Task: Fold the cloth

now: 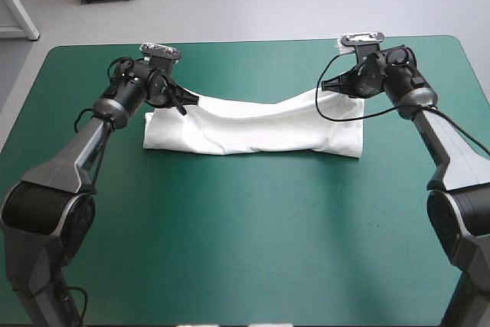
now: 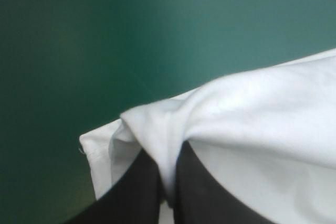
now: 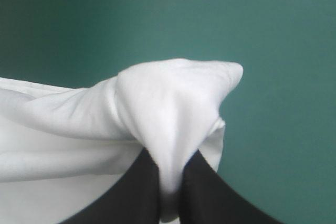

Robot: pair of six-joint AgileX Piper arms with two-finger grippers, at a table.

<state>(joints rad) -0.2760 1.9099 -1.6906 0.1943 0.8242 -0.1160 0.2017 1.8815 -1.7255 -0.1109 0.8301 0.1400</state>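
Folded white T-shirt [image 1: 253,129] across teal-green bench [image 1: 253,235]; far corners raised, one clamped in the all-but-closed left hand [image 1: 182,102], the other in the all-but-closed right hand [image 1: 326,88]; middle sagging.

— Where does the high view sit?
— Above and behind the robot, facing forward and down, far enough off that the table [image 1: 253,250] fills most of it.
— And the wrist views?
— Each looks along its own fingers at very close range, one at the left gripper [image 2: 168,153], one at the right gripper [image 3: 170,156]. Each shares with the high view one pinched end of the T-shirt [image 1: 253,132] against the teal-green cover.
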